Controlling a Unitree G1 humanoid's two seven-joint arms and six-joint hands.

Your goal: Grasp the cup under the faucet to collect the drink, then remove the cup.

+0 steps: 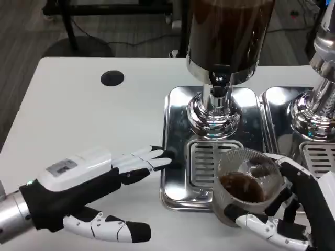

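Nearest the camera, the right hand (285, 217) was wrapped around a clear plastic cup (247, 183), its fingers (256, 224) curled under and about the lower wall. The cup held a shallow pool of dark drink (242, 187) and sat at the front right edge of the drip tray (175, 151), forward of the faucet (220, 83) and no longer beneath it. It looked slightly tilted toward the camera, though that was hard to confirm. The likeliest fault from here was a spill: a soft, thin-walled cup squeezed too hard would buckle and slop the liquid over the rim, and a quick or tipping pull away from the tray would do the same. A loose hold, on the other hand, could have let the cup slide down through the fingers.

The left hand (86, 185) hovered above the white table (68, 110) with fingers spread and empty, its fingertips (157, 157) near the tray's left rim. A careless sweep down from there could have nudged the tray.

Farther back stood the dispenser (226, 31), its tank full of dark liquid. Any drip from the faucet would now have landed on the tray grille (204, 159). A second dispenser (322, 68) stood to the right, close enough for the right arm to brush it on lifting.
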